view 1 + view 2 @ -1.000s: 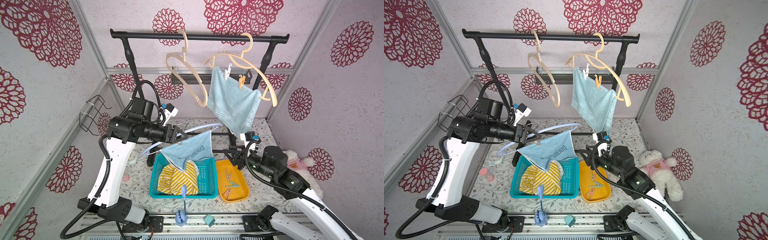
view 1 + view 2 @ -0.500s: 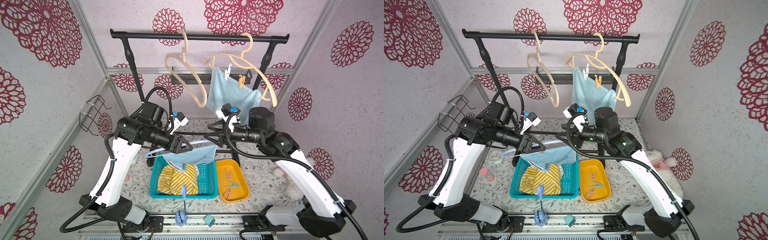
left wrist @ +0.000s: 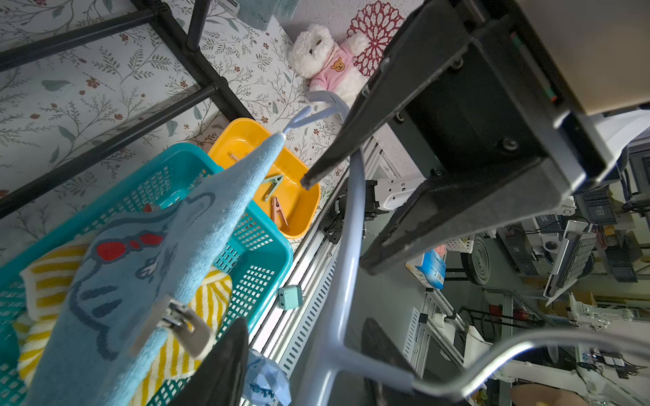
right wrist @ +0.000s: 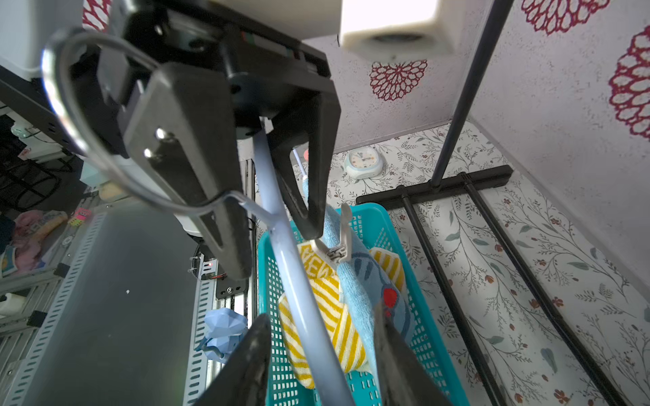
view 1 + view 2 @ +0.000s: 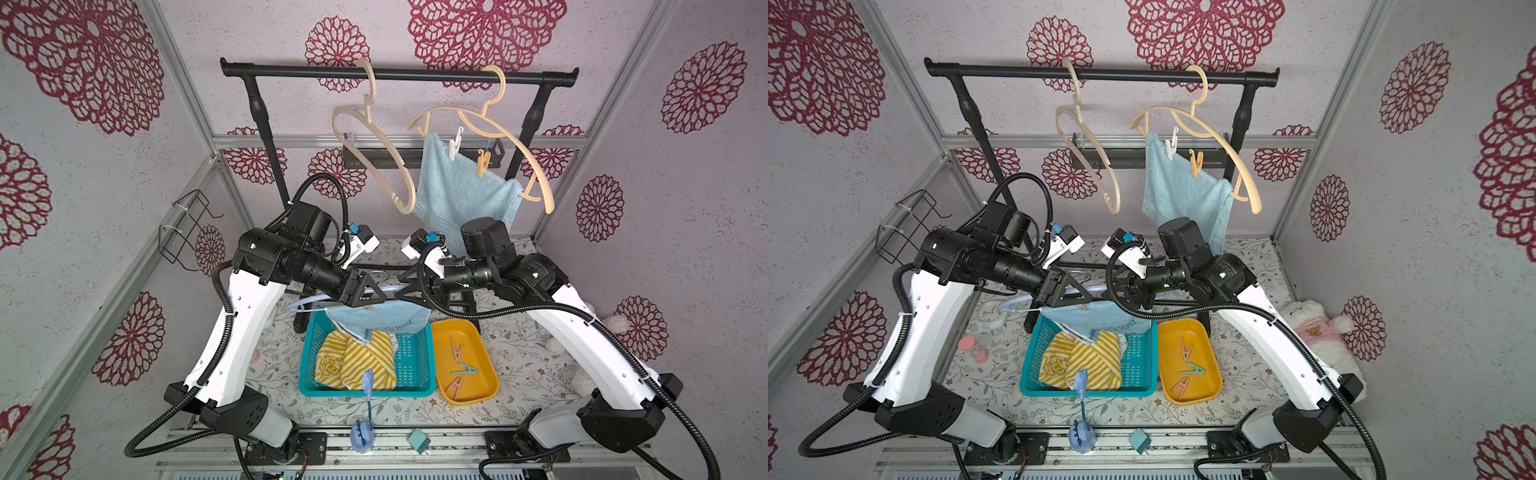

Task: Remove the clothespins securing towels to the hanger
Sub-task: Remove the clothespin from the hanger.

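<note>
My left gripper [image 5: 365,296] [image 3: 306,351] is shut on the neck of a light blue hanger [image 3: 346,246] [image 4: 292,263], which it holds above the teal basket [image 5: 411,365]. A light blue lettered towel [image 5: 382,320] [image 3: 140,263] hangs from it, pinned by a beige clothespin [image 3: 176,327] [image 4: 339,239]. My right gripper [image 5: 409,286] [image 4: 316,337] is open, its jaws astride the hanger bar and the towel's edge. A yellow striped towel [image 5: 357,361] lies in the basket. On the rack, a plain blue towel [image 5: 461,191] hangs from a beige hanger [image 5: 519,141] with a white clothespin [image 5: 455,143] and an orange-yellow clothespin [image 5: 483,160].
An orange tray [image 5: 449,332] right of the basket holds three loose clothespins. An empty beige hanger [image 5: 374,141] hangs on the black rack [image 5: 399,75]. A teddy bear [image 5: 1316,328] lies at the right wall, a small clock [image 4: 364,163] at the left, and a wire holder [image 5: 187,232] is on the left wall.
My right arm rose from beside the orange tray and swung left to meet the hanger. My left arm carried hanger and towel down and rightward over the basket.
</note>
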